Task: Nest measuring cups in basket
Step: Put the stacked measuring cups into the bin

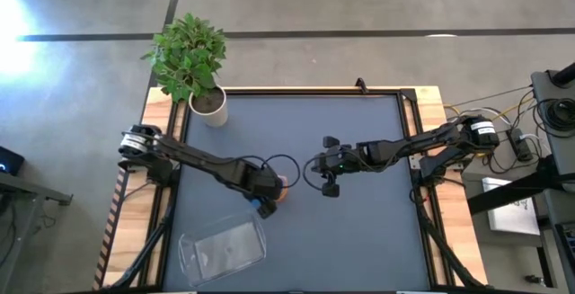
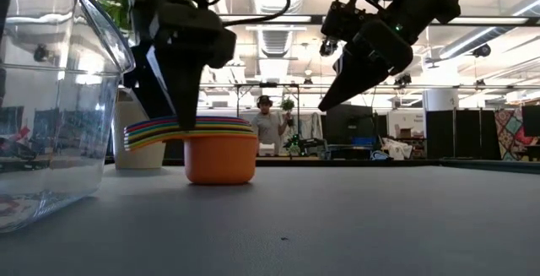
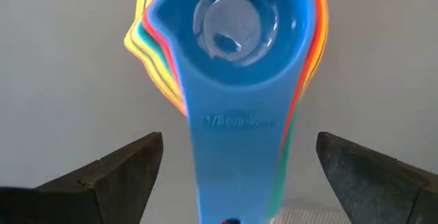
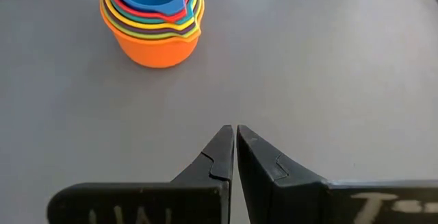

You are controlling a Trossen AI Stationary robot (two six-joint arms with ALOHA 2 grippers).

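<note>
The measuring cups [image 2: 221, 148] stand nested in one stack on the grey table, resting on the orange cup's base, with the blue cup [image 3: 236, 25] innermost on top. Their flat handles [image 3: 233, 155] lie fanned one over another. My left gripper [image 3: 239, 142] is open above the stack, pointing down, one finger on each side of the handles with a gap on both sides. My right gripper [image 4: 235, 135] hangs shut over the table to the right of the stack [image 4: 152, 18], apart from it. The clear basket [image 1: 223, 247] lies near the table's front left.
A white pot with a green plant [image 1: 208, 105] stands at the table's far left corner. In the low view the basket's clear wall [image 2: 51, 99] rises close at the left. A person stands far off in the room behind the table.
</note>
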